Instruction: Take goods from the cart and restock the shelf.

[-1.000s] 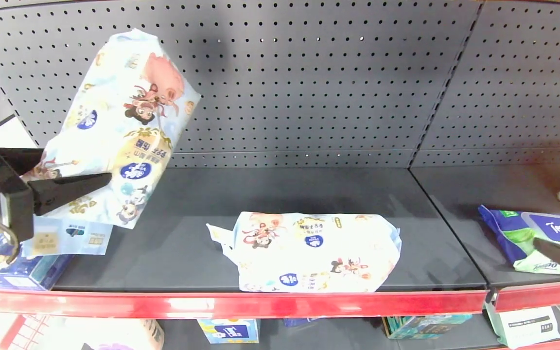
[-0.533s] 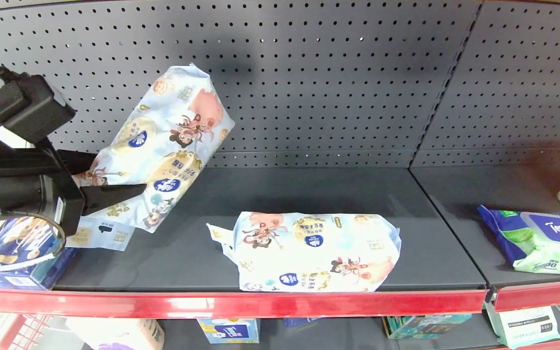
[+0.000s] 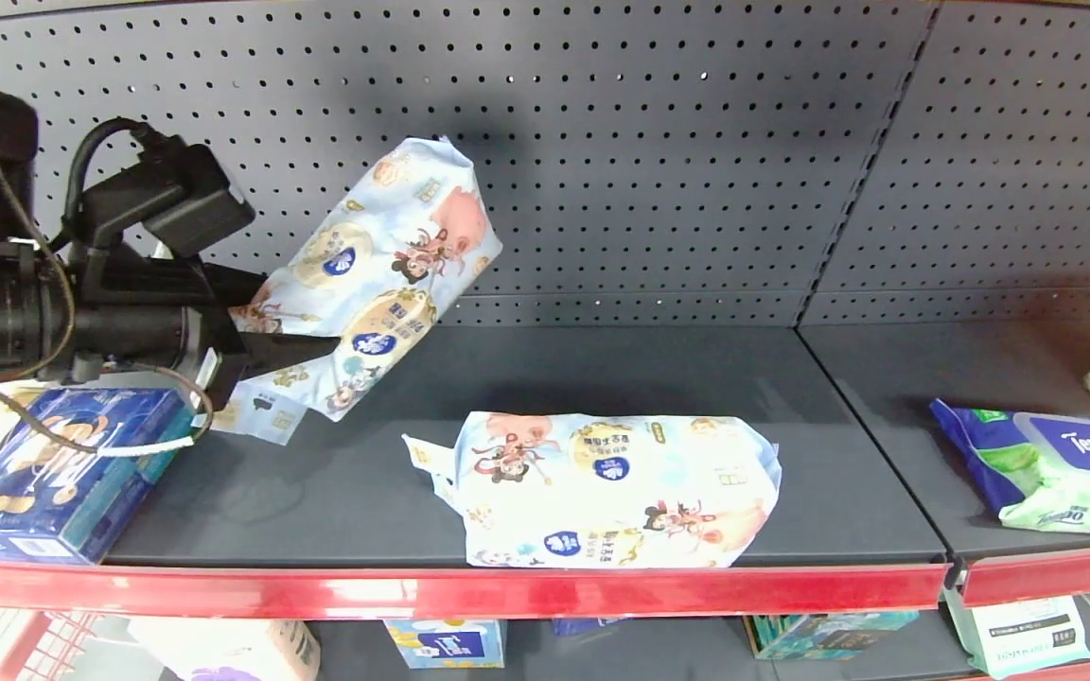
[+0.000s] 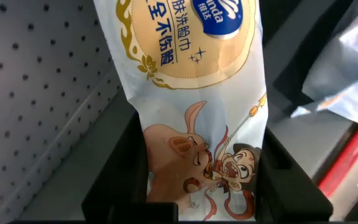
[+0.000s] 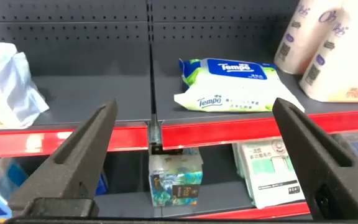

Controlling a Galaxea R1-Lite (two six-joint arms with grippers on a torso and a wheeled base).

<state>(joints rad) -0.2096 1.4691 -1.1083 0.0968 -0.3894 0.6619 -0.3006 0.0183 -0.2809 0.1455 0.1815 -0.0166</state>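
Observation:
My left gripper (image 3: 266,326) is shut on a white tissue pack with cartoon prints (image 3: 384,274), gripping its lower end. The pack hangs tilted above the left part of the dark shelf board (image 3: 602,369), its top near the pegboard. In the left wrist view the same pack (image 4: 197,93) sits between the two black fingers (image 4: 120,168). A second pack of the same kind (image 3: 616,492) lies flat near the shelf's front edge, to the right of the held one. My right gripper (image 5: 194,107) is open and holds nothing, in front of the shelf's red edge.
A blue box (image 3: 53,473) stands at the shelf's left end under my left arm. A green and white wipes pack (image 3: 1046,468) lies on the right-hand bay, with paper rolls (image 5: 328,50) beside it. The red front rail (image 3: 507,591) borders the shelf; more goods sit below.
My left gripper has carried the held pack rightward and further in over the shelf. The right gripper's fingertip has left the head view's lower right corner.

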